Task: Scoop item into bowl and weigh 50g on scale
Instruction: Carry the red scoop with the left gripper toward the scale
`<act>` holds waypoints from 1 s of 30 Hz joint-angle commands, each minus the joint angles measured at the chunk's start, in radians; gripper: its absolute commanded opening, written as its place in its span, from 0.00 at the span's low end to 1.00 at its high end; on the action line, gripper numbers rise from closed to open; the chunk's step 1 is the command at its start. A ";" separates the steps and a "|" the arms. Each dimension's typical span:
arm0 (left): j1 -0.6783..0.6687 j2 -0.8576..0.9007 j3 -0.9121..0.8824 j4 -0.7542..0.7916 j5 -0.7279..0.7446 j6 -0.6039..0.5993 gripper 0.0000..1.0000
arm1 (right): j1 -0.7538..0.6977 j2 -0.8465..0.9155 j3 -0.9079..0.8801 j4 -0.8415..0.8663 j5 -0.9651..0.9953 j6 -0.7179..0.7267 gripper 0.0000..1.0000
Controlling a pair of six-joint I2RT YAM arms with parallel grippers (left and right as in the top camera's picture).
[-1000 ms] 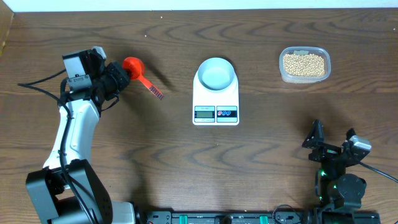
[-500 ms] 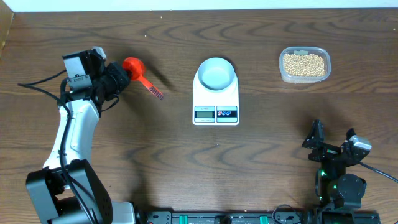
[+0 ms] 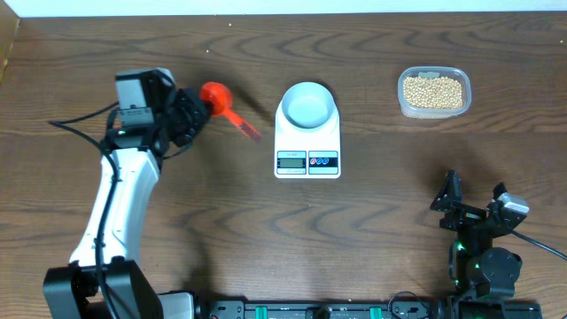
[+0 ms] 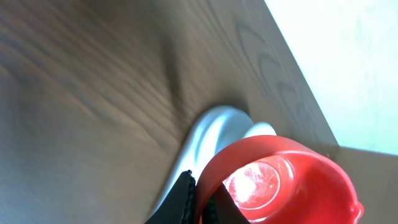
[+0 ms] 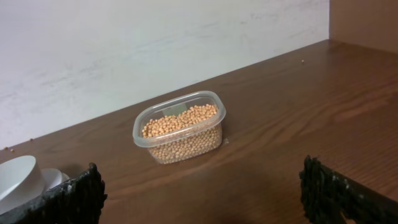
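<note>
Pincer on left seemingly clamps red scoop.

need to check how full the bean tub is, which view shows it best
Right wrist: the tub sits large and side-on, beans filling it to near the rim. Overhead shows it small, from above. Left wrist does not show it.

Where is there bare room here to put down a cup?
Bare wood lies between the scale and the bean tub, and widely in front of the scale, from the left arm to the right gripper. Crowded: the gap between the red scoop in the left gripper and the scale.
</note>
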State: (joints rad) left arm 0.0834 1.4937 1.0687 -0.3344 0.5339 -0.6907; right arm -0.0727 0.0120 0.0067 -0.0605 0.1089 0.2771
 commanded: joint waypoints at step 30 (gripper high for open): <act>-0.322 -0.022 0.019 -0.335 -0.013 -0.431 0.07 | 0.009 0.040 -0.002 0.000 -0.303 0.285 0.99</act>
State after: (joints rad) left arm -0.2367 1.4811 1.0687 -0.6659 0.5438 -1.1038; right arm -0.0727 0.0292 0.0067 -0.0597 -0.1287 0.4229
